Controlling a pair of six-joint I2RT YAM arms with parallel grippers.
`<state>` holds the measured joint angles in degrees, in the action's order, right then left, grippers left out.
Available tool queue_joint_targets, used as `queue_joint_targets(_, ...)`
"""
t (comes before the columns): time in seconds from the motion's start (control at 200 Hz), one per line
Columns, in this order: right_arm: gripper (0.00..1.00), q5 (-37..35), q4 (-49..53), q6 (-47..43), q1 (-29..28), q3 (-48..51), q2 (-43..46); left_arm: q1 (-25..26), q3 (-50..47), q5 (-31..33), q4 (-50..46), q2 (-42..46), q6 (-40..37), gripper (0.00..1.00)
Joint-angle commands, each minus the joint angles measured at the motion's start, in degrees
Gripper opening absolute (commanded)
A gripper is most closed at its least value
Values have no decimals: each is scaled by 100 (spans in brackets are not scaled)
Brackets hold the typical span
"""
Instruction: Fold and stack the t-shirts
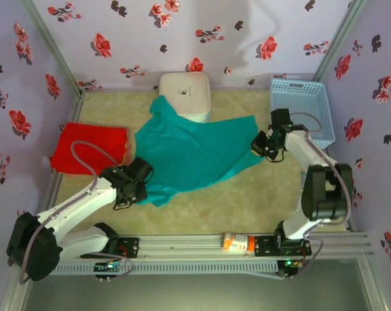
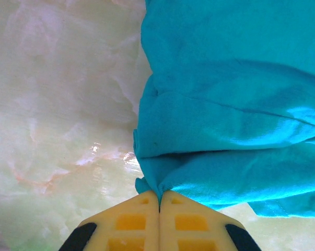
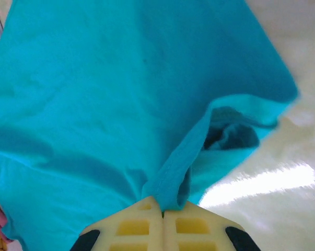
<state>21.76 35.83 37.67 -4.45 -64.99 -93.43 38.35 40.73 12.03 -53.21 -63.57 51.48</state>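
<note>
I have my left gripper (image 2: 159, 203) clenched on a bunched corner of the teal t-shirt (image 1: 195, 152), and my right gripper (image 3: 163, 208) pinching a fold at its opposite edge. The shirt lies spread across the middle of the desk (image 1: 247, 194), its far end against the white box (image 1: 185, 91). The red t-shirt (image 1: 88, 149) lies just beside it, to the left.
</note>
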Motion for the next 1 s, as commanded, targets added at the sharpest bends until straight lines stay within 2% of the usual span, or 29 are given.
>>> queue_joint_targets(0.0,0,352,-459,123,-12,-529,-596,-34,51,84,-42,-106,-170,0)
queue_joint_targets(0.08,2,380,-364,25,-12,-989,-1190,-40,49,80,12,-168,-216,0)
queue_joint_targets(0.155,30,434,-340,-89,-12,-1203,-1537,-42,40,81,30,-185,-226,0)
queue_joint_targets(0.245,45,277,-505,-219,-5,-1073,-1423,-38,31,73,34,-190,-249,0)
queue_joint_targets(0.325,62,-245,-721,-349,-10,-643,-910,-38,16,76,30,-153,-262,0)
queue_joint_targets(0.36,66,-500,-736,-433,-4,-474,-670,-38,8,67,30,-148,-259,0)
queue_joint_targets(0.45,66,-924,-689,-638,5,-129,-222,-36,-4,50,37,-151,-277,0)
queue_joint_targets(0.555,60,-1049,-594,-759,14,145,-62,-38,-2,-10,33,-173,-309,0)
queue_joint_targets(0.785,40,-861,-977,-713,22,496,-310,-45,-54,-56,31,-90,-323,0)
queue_joint_targets(0.995,37,-647,-1282,-551,22,429,-618,-38,-104,-78,30,-43,-301,0)
